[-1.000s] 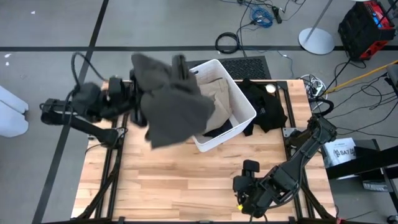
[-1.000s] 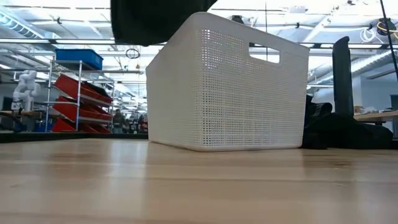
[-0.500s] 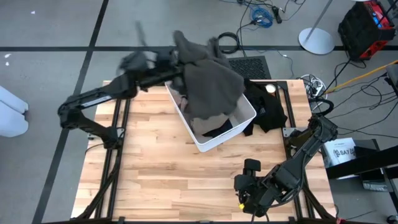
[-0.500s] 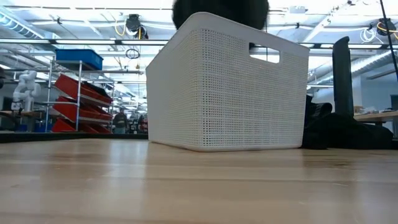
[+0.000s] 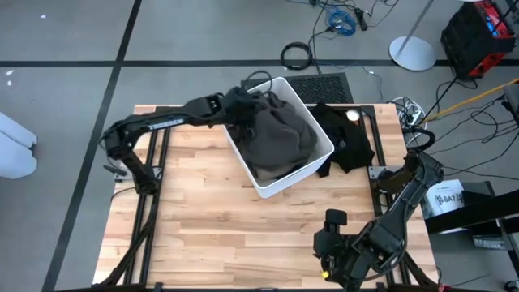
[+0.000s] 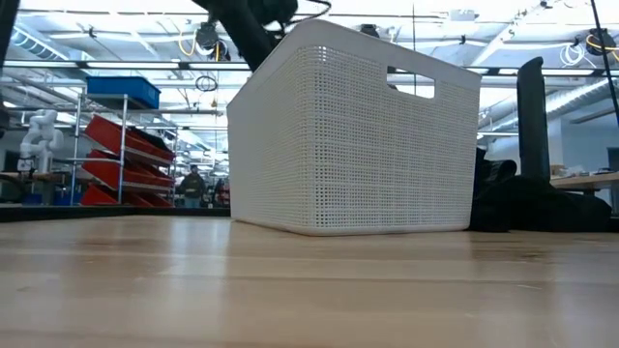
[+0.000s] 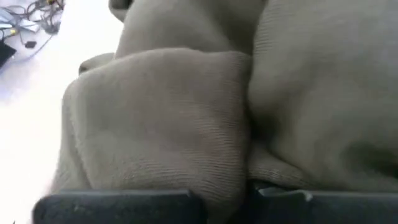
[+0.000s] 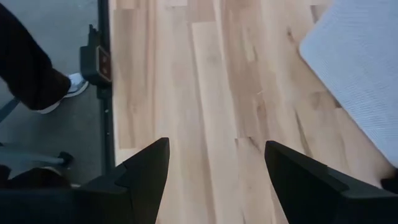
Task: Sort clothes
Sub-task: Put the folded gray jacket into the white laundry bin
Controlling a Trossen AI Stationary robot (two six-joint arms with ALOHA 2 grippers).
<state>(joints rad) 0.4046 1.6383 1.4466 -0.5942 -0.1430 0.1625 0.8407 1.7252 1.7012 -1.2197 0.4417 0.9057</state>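
Left arm extends across the desk (image 5: 203, 211), its left tool (image 5: 240, 104) clenched on the olive garment (image 5: 280, 134) lying inside the white bin (image 5: 323, 146); right tool (image 5: 331, 258), released, hovers above the desk's near edge.

Both arms are dark, near-black machines built of jointed tubular links: the left arm (image 5: 154, 123), in the upper left of the high view, shows a long slim link with pale lettering along its side, while the right arm (image 5: 389, 219), in the lower right of that view, has bulkier rounded joint housings and a small yellow spot near its wrist. The right gripper (image 8: 214, 163) shows in the right wrist view as two flat matte black fingers (image 8: 146, 177) with angular, wedge-shaped tips rising from the bottom edge. In the left wrist view the left gripper's fingers (image 7: 118, 207) appear only as a dark straight-edged bar along the bottom edge.
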